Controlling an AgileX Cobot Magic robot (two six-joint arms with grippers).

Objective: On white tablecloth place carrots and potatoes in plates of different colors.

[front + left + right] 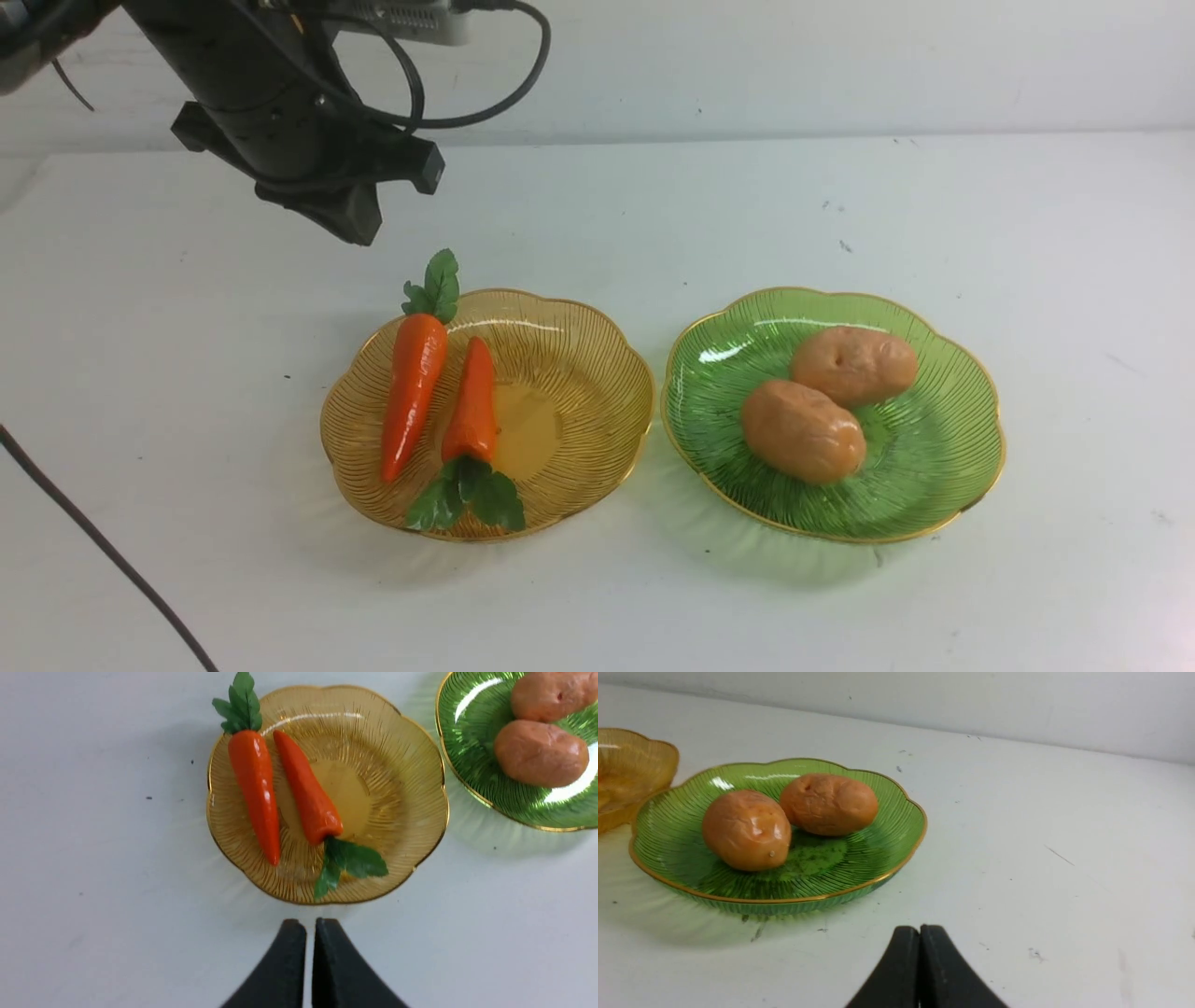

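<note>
- Tablecloth, plain white fabric with little dark specks (597,597), spread under both dishes
- Scalloped amber-yellow plastic plate with a gold rim (597,448), sitting on the robot's left side of the cloth, pretty much beside the green one
- Two glossy orange toy carrots with leafy green tops (414,387) (472,401), both lying in the amber plate, leaves pointing opposite ways, one top poking past the far rim
- Scalloped green plastic plate, also gold-rimmed (943,457), over on the robot's right side
- Two tan-brown oval toy potatoes (854,364) (803,431), both in the green plate, snugged up together, one a bit nearer the camera
- Black left gripper (309,924), shut with nothing in it, hanging high above the table in the front view
- Black right gripper (920,931), shut and empty too, out of the front view
</note>
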